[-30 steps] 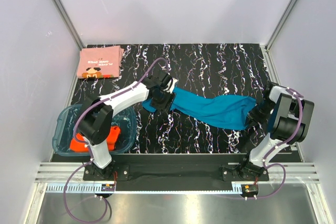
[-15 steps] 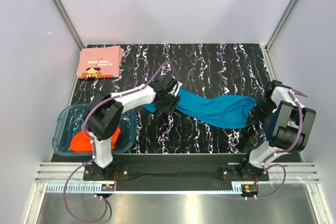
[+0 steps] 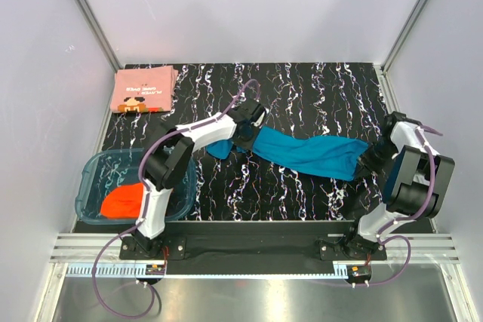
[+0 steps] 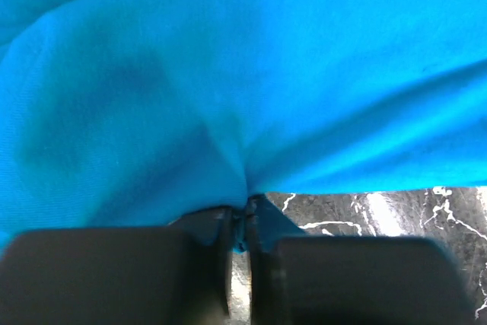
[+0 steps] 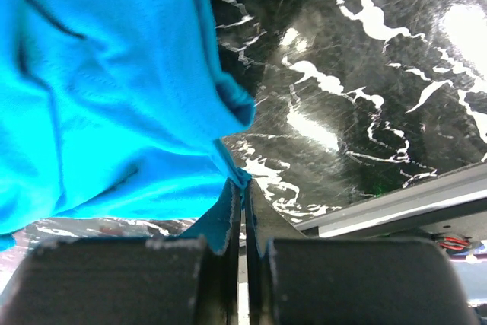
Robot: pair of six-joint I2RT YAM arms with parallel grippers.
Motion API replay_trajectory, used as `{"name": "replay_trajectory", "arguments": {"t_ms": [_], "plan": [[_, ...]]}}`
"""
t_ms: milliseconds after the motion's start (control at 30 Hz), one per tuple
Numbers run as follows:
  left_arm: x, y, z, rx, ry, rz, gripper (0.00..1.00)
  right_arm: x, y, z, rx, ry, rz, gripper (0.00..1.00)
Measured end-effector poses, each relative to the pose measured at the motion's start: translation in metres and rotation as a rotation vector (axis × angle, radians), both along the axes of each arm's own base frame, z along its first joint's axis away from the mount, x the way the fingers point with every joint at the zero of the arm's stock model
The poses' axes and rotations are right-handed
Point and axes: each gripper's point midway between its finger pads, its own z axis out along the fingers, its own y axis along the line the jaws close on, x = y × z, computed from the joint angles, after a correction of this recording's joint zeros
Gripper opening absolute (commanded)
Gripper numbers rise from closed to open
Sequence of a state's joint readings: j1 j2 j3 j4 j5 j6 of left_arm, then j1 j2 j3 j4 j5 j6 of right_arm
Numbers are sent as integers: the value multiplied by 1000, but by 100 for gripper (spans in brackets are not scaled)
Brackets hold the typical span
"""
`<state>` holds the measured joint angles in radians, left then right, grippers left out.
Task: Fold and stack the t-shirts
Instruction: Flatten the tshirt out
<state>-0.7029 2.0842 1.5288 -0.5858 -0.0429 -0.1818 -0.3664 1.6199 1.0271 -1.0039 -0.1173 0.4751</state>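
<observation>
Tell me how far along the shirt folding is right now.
Done: the salmon-pink shirt lies folded at the far-left corner. In hand: the teal shirt is stretched between the left gripper and right gripper, each shut on an end, not yet folded. Left: the orange-red shirt, crumpled in the tub, then stacking.

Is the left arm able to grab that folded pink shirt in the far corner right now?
Probably not yet: the left gripper is pinched shut on the blue shirt. Nothing stands between it and the pink shirt, so after letting go it looks reachable.
</observation>
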Motion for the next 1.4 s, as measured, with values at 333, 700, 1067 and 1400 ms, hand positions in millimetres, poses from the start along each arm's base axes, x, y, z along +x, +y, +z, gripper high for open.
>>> {"name": "replay_trajectory", "arguments": {"t_ms": [333, 700, 1067, 1400], "plan": [[-33, 39, 90, 17, -48, 28, 3, 46, 14, 44, -61, -122, 135, 0], [-70, 76, 207, -89, -186, 90, 18, 63, 18, 76, -90, -195, 175, 0], [-79, 67, 186, -75, -86, 32, 0, 90, -8, 130, -246, -318, 157, 0], [-87, 40, 161, -157, -4, -73, 51, 75, -25, 142, -352, -293, 150, 0]]}}
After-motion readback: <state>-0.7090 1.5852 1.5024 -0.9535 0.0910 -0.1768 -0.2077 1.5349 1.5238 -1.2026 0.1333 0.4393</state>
